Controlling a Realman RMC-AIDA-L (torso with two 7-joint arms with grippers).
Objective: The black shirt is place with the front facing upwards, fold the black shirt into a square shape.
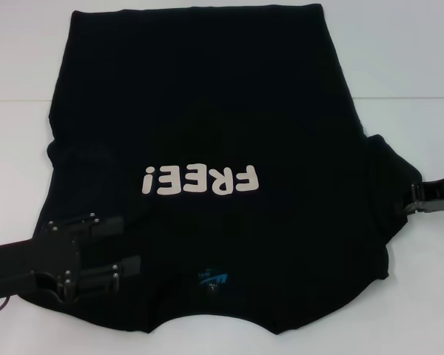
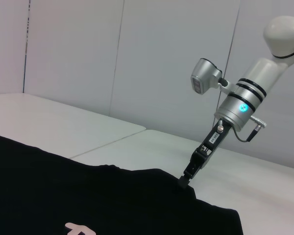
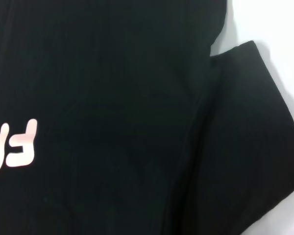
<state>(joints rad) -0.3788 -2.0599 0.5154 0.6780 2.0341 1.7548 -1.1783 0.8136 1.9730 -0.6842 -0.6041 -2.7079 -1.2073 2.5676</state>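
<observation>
Left gripper raised above the near left part of the black shirt, two black fingers spread wide apart, held flat over the cloth and pointing toward the middle of the chest, nothing pinched between them. Right gripper at the far right edge, tip meeting the end of the right sleeve; from the left wrist view the same gripper slanting down with its tip touching a small raised peak of fabric, jaws looking closed on that edge, though hard to be sure at this range. Shirt spread front up on the white table, hem toward the far side, collar toward the robot, scalloped near edge bunched slightly. White block lettering across the chest, upside down from the head camera, reading "FREE!". Small blue neck label just inside the collar, print too small to read. Right wrist view filled with black cloth, the letters "FR" partly in sight, the sleeve lying flat beside the body with a strip of table showing past it.
</observation>
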